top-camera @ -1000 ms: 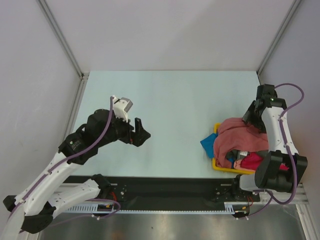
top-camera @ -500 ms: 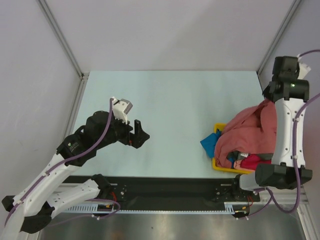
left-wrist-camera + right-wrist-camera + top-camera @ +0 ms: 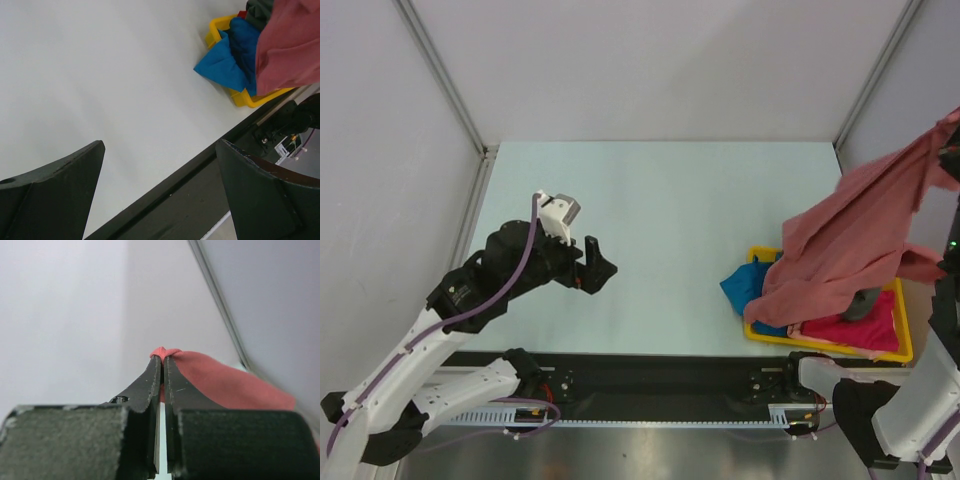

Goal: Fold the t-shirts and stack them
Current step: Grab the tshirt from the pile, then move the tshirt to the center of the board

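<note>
Bench: pale blue-green top [image 3: 660, 200] enclosed by white panel walls; its middle and left side carry no cloth.

Tray: yellow tray [image 3: 906, 348] sits at the near right corner of the bench, with the heap of shirts in it.

Right tool: right gripper [image 3: 161, 360] is clamped tight, with a pinch of salmon cloth bunched at the fingertips. It is raised high above the right edge, mostly outside the overhead view.

Lifted item: salmon-red t-shirt [image 3: 860, 250] hangs from that pinch as a long slanted drape. Its lower hem lies over the tray contents, so it is not clear of the heap.

Left tool: left gripper [image 3: 598, 265] has its jaws spread wide and nothing between them. It hovers above the left half of the bench, toward the near edge, touching no cloth.

Other shirts: bright blue t-shirt [image 3: 740, 285] spills over the tray's left rim onto the bench. The magenta-pink t-shirt [image 3: 850, 328] lies crumpled in the tray. A dark grey t-shirt [image 3: 865, 300] shows as a small patch under the salmon hem.

Progress: very early, by judgement. No shirt is spread out, none is folded, and no stack exists.

Remaining: get the salmon shirt clear and flat on the bench, probably with the left gripper taking a second corner, then fold it. After that the three others need the same, and all four need stacking.

Risk: the trailing hem may drag the blue shirt or the tray.
</note>
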